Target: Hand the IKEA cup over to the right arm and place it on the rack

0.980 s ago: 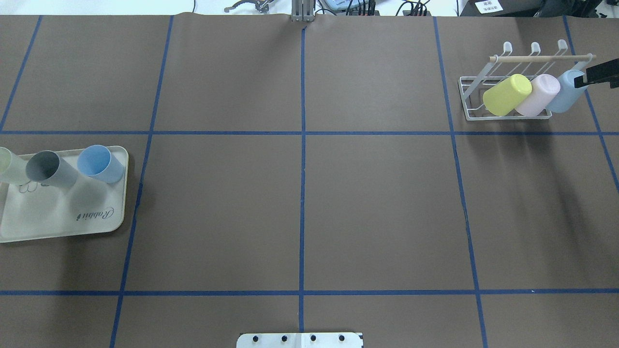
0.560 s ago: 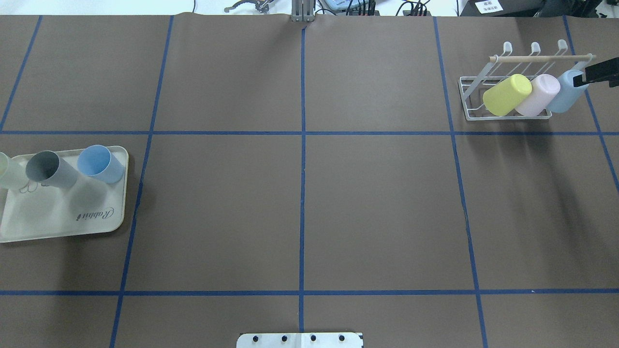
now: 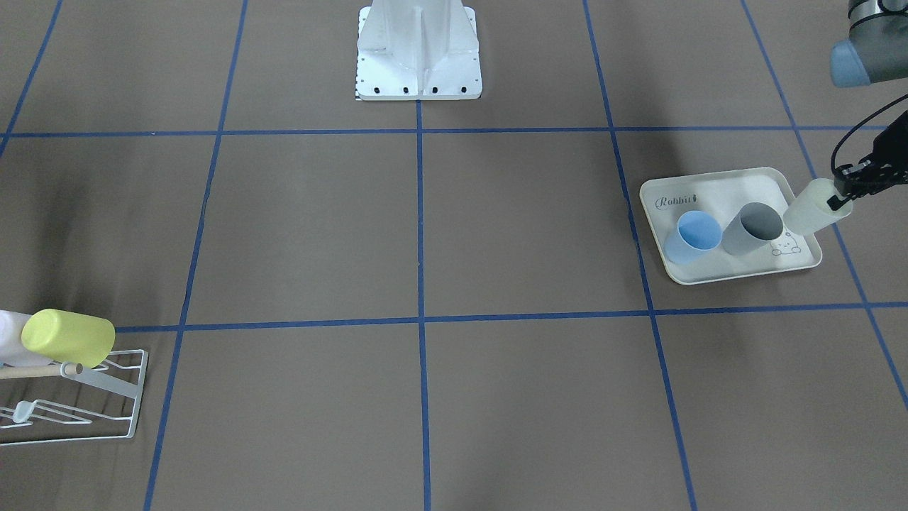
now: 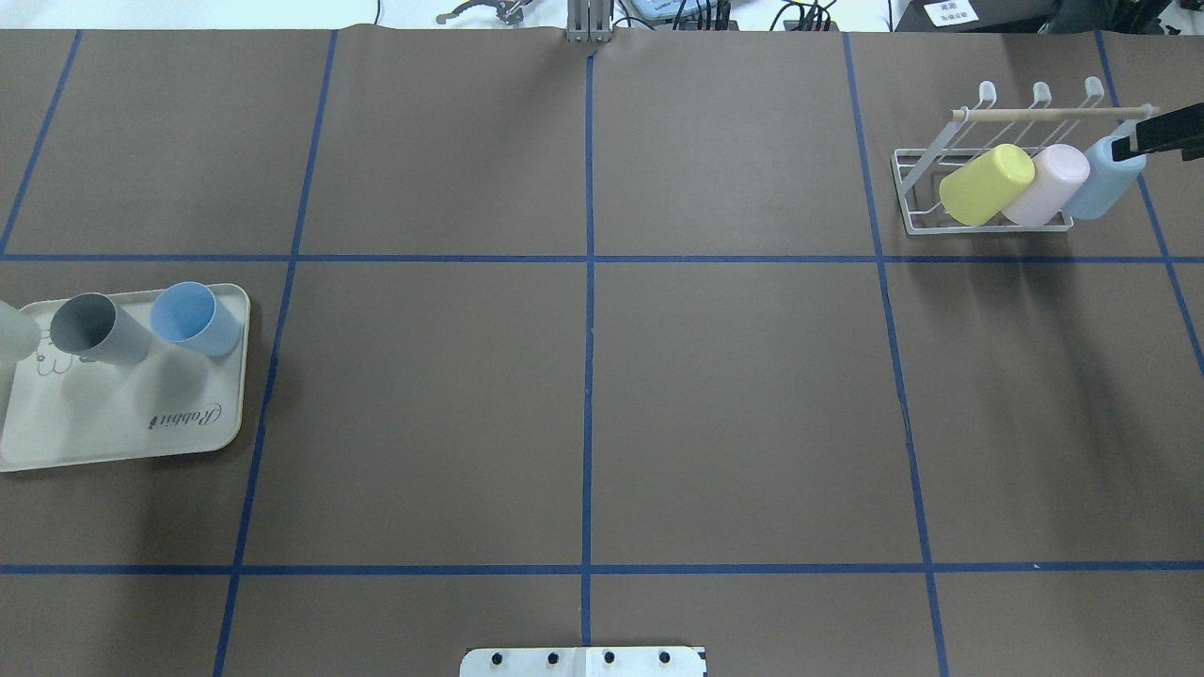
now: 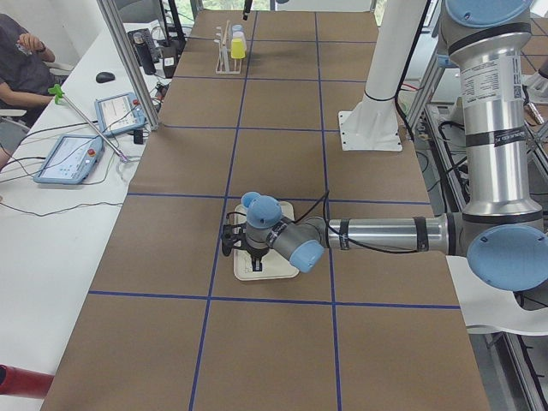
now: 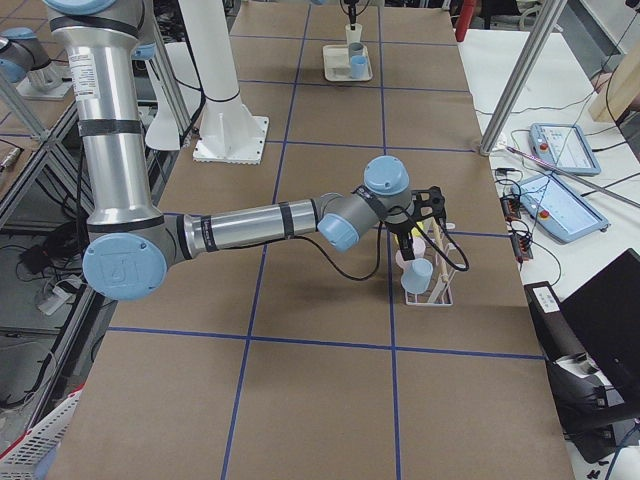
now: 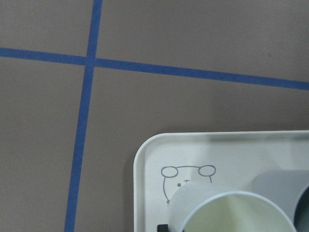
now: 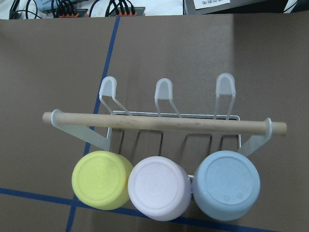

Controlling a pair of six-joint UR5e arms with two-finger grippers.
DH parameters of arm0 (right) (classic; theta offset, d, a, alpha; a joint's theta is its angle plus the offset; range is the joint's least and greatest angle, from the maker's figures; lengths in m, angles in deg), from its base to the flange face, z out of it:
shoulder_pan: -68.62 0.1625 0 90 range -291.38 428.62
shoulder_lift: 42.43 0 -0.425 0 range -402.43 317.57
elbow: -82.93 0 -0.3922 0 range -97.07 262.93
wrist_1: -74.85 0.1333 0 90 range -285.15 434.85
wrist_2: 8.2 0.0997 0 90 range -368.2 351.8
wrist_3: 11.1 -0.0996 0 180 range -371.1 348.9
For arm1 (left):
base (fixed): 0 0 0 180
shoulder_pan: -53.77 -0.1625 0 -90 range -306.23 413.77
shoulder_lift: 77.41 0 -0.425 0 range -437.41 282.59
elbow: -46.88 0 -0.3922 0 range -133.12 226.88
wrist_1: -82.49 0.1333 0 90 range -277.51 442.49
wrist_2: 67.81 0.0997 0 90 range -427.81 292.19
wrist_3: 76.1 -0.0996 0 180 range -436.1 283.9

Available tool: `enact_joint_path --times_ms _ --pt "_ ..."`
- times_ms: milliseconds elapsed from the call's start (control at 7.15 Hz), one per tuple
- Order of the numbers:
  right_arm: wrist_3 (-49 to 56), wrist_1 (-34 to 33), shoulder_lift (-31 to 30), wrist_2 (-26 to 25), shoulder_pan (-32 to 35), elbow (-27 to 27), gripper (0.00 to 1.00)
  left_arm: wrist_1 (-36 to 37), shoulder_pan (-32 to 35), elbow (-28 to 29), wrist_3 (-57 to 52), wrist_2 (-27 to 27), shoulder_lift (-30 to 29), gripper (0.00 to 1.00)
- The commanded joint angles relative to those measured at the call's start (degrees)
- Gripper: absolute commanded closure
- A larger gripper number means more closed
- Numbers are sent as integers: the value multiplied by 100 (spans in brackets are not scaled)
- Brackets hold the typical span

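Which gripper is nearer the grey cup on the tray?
Left. The left gripper grips a pale green cup right beside the grey cup, at the tray edge; the right gripper is far across the table, above the rack.

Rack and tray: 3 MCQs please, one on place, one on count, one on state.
1. Which cup is in the middle of the rack's row?
A. yellow cup
B. pink cup
C. grey cup

2. How many cups stand free on the tray?
A. one
B. two
C. four

3. The green cup is:
A. upright on the tray
B. held tilted by the left gripper
C. upside down on the rack

Key:
1 B: in the right wrist view it has a cup on each side.
2 B: only the blue cup and grey cup stand there.
3 B: the front view shows the gripper holding it, off upright, at the tray's edge.
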Motion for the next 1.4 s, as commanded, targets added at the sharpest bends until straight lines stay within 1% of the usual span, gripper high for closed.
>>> enact_joint_path --times_ms 0,140,280,420,560,700,840,980,1120,1259 --pt "-129 8 27 -36 -85 69 2 -16 97 -570 430 11 323 100" --pt "-130 17 27 -53 -146 139 2 -33 96 -781 424 -23 332 100" --pt "-174 17 27 -54 -260 305 2 10 79 -1027 503 -233 454 100" --pt "-522 69 36 -45 -383 429 2 -33 53 -1081 817 -696 412 100" --pt "-1022 79 36 -54 -645 743 2 -164 9 -1360 1194 -700 315 100" --pt "-1375 79 36 -28 -830 1033 2 -296 0 -1433 1493 -909 254 100" --pt "-1665 87 36 -19 -1006 1236 2 -401 -44 -1381 2097 -1607 -252 100" --pt "-2199 174 193 -18 -1173 1395 2 -524 -262 -1424 2973 -1963 -770 100" --pt "-3048 602 429 -18 -1471 1414 2 -978 -629 -1399 3852 -1931 -1228 100" --pt "-3944 1337 580 -53 -1839 1362 2 -1348 -981 -1285 4461 -1835 -1711 100"
